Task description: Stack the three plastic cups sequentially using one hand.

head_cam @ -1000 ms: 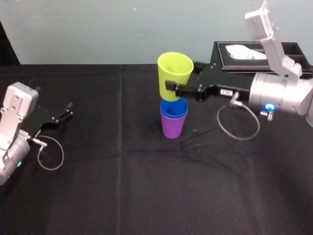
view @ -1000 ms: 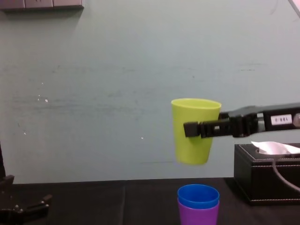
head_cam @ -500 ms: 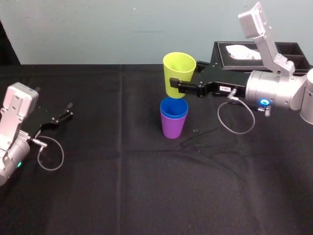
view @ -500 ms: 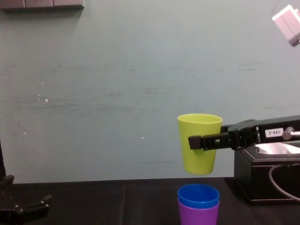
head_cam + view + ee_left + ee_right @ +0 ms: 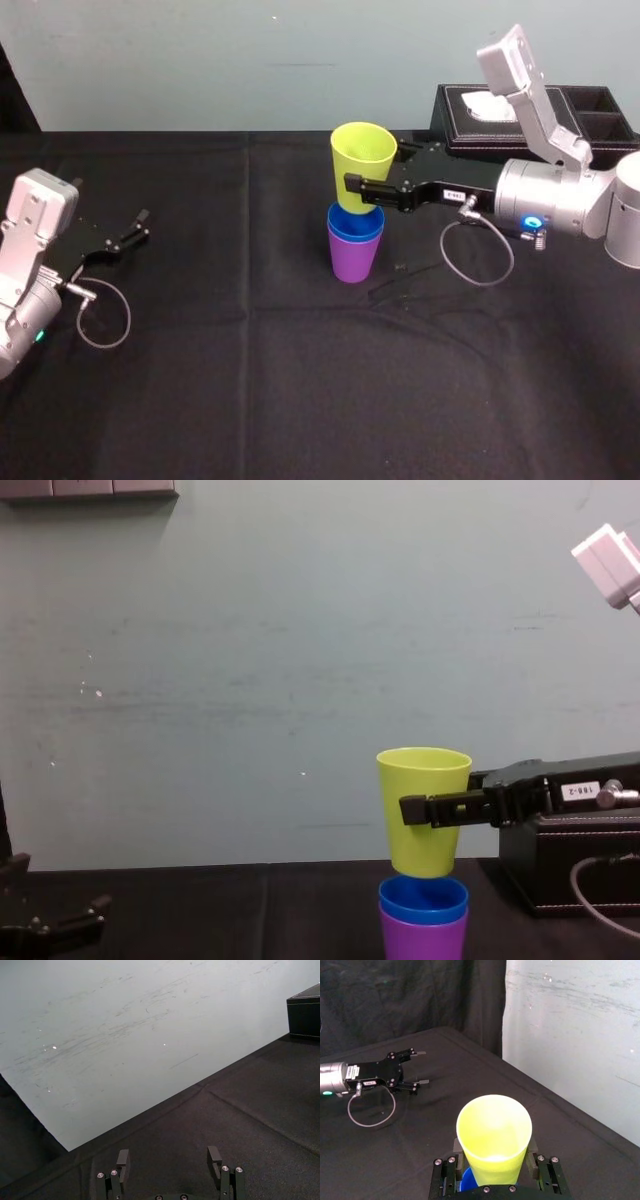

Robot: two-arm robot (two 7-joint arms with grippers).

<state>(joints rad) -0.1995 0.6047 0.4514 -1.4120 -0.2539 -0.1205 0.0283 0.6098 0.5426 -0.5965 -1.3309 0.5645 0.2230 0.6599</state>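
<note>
1. About as far out as the cups, my left gripper point(image 5: 143, 225) is parked low on my left side of the black-clothed table point(image 5: 300, 380). Its jaws stand apart with nothing between them, as the left wrist view point(image 5: 168, 1160) shows plainly. It lies well apart from the cups.
2. To the right of it, near the middle of the table, the purple cup point(image 5: 353, 262) stands upright on the cloth. The blue cup point(image 5: 356, 226) is nested inside it, with only its rim band showing above the purple one.
3. Directly over that pair I hold the yellow-green cup point(image 5: 362, 160), upright and mouth up. Its base is right at the mouth of the blue cup. From the chest view point(image 5: 424, 800) I cannot tell whether the base has entered the blue cup or only meets its rim.
4. My right gripper point(image 5: 358, 185) reaches in from my right, held level. Its jaws are clamped on the yellow-green cup's side wall at about mid-height, one finger on each side. The right wrist view looks down into the cup's mouth, with a sliver of blue beneath it.
5. Beyond my right arm, toward the far edge on my right, sits the black tissue box point(image 5: 470, 140), with white tissue at its opening.
6. Behind everything rises the pale blue-green wall point(image 5: 250, 680).
</note>
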